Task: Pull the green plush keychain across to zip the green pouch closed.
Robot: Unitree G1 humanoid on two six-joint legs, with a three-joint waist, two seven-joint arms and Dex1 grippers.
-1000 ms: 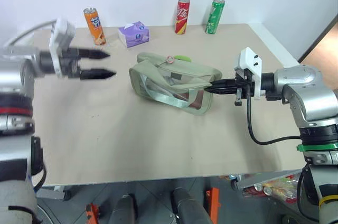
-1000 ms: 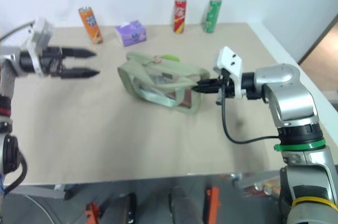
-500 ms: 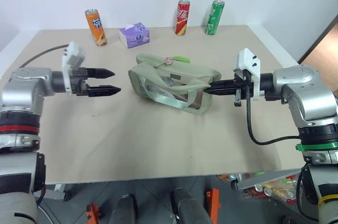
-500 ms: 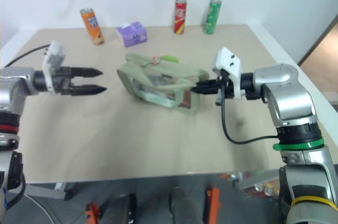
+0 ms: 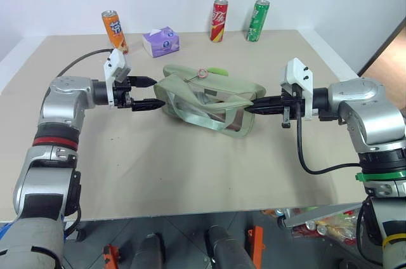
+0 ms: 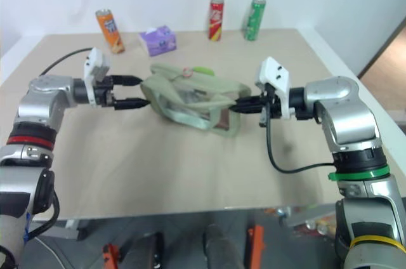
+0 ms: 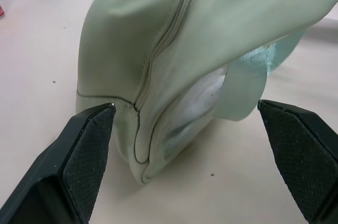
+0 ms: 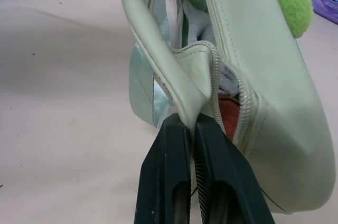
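Now the left gripper (image 5: 144, 93) sits at the near-left end of the green pouch (image 5: 206, 101), fingers wide apart; a second ago it hung well out to the left over bare table (image 5: 158, 174). In the left wrist view the two black pads flank the pouch's end, one low on each side, neither yet touching the fabric as far as I can tell.

Right gripper (image 5: 250, 107) has not shifted: fingers together, pinching a flap of pouch fabric at the open end of the zipper. Right wrist view confirms the clamp on the flap, with the zipper gaping and contents visible inside.

Green plush keychain (image 5: 217, 70) lies on the pouch's far top edge, beside its pinkish ring (image 5: 202, 73), untouched by either gripper.

Reading: the right side anchors the pouch while the left is closing in, probably to brace this end or work toward the keychain. The zip is still open; the pull itself is not begun.

Labels: orange can (image 5: 114, 31) carries blue characters, not legible. Red can (image 5: 219, 20) and green can (image 5: 258, 19) show white script, unreadable. Purple tissue pack (image 5: 160, 41) bears small print, unreadable.
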